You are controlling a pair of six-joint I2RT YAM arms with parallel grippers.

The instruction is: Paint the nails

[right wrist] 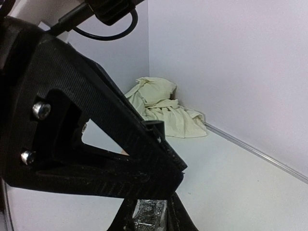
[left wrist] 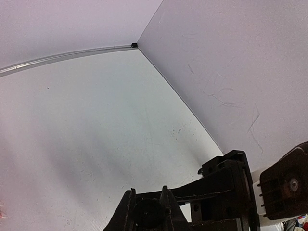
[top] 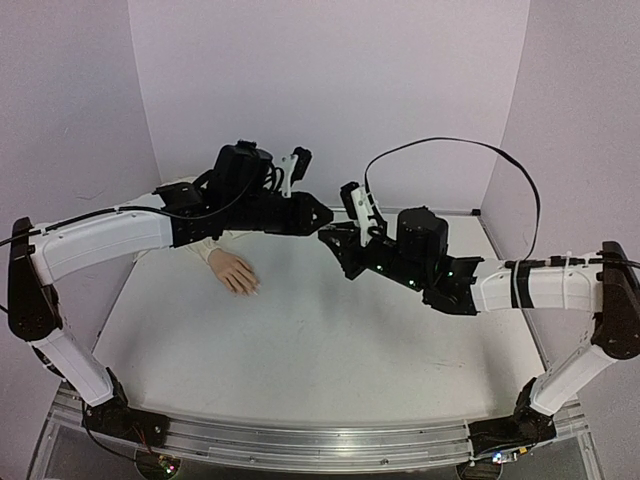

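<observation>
The pinkish mannequin hand [top: 236,272] lies palm down on the table [top: 330,340], left of centre. Its cream cloth sleeve [right wrist: 163,108] trails to the back corner. The nails are too small to make out. Above the table's middle the two grippers meet tip to tip. My left gripper [top: 322,217] [left wrist: 148,188] is shut on a dark round cap [left wrist: 147,211]. Directly below the cap, the glittery polish bottle [right wrist: 151,219] is held in my shut right gripper [top: 335,243] [right wrist: 151,208]. In the right wrist view the left gripper hides most of the hand.
White walls close the table at the back and on both sides. The right arm's black cable [top: 450,145] loops above it. An aluminium rail [top: 320,440] runs along the near edge between the arm bases.
</observation>
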